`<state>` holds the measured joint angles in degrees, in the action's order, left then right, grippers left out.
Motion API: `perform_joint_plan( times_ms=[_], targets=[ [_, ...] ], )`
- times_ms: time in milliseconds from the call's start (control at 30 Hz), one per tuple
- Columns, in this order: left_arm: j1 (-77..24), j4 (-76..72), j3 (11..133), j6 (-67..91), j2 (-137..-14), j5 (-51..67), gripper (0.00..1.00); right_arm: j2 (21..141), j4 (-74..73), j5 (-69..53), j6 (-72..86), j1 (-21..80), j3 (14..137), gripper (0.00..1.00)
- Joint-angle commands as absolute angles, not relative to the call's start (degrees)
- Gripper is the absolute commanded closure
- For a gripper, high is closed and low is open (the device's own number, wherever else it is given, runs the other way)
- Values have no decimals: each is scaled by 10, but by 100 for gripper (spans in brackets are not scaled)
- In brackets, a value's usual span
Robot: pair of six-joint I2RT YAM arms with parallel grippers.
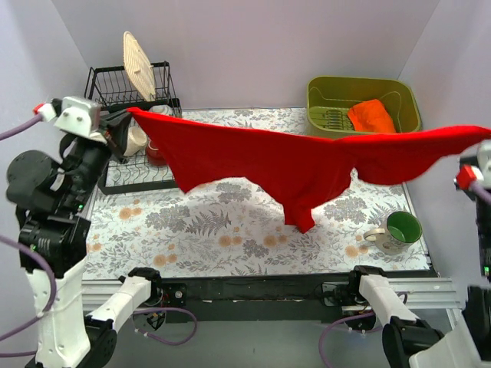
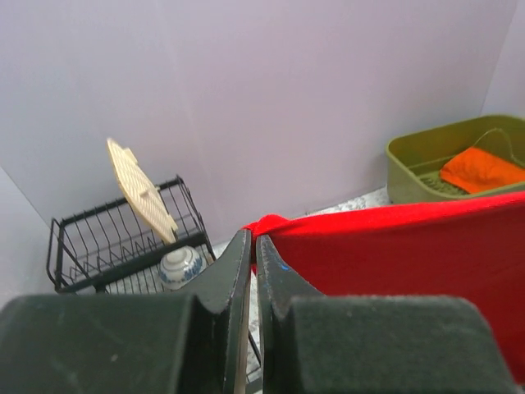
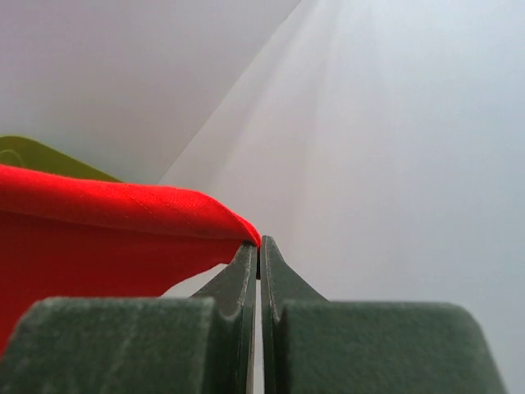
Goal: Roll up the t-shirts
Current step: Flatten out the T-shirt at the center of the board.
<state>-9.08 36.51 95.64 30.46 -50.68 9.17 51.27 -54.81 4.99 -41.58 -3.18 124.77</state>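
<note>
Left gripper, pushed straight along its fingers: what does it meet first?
Beyond the red t-shirt hem pinched in the left gripper, nothing stands in the line until the back wall. The dish rack sits left of that line, though depth is hard to judge from the wrist view.

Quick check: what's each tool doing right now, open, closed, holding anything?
Left tool: closed on one end of the red t-shirt.
Right tool: closed on the other end; the shirt hangs stretched between them.
</note>
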Motion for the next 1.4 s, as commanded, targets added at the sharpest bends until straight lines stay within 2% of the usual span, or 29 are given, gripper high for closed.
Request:
perform_joint_plan(
  times_ms=[0,167,400,567,667,800,1100,1367],
  targets=[
    [-80,380,1018,292,-500,91,100,501,-488,71,-444,-54,1258,99],
    [-76,378,1124,273,-547,85,100,531,-384,98,-473,-56,1252,99],
    [-76,330,1122,233,-600,64,100,590,-251,89,-514,-56,1194,99],
    [-76,295,1169,207,-648,40,100,616,-224,114,-530,-56,1179,99],
    [-76,259,1195,165,-690,44,100,649,-279,107,-514,-56,1197,99],
    [-76,279,1222,177,-734,34,100,621,-254,87,-508,-56,1100,99],
    [-76,261,1226,177,-714,17,100,609,-228,81,-514,-56,1133,99],
    [-62,272,1144,188,-607,8,100,524,-272,72,-491,-56,1128,99]
  ],
)
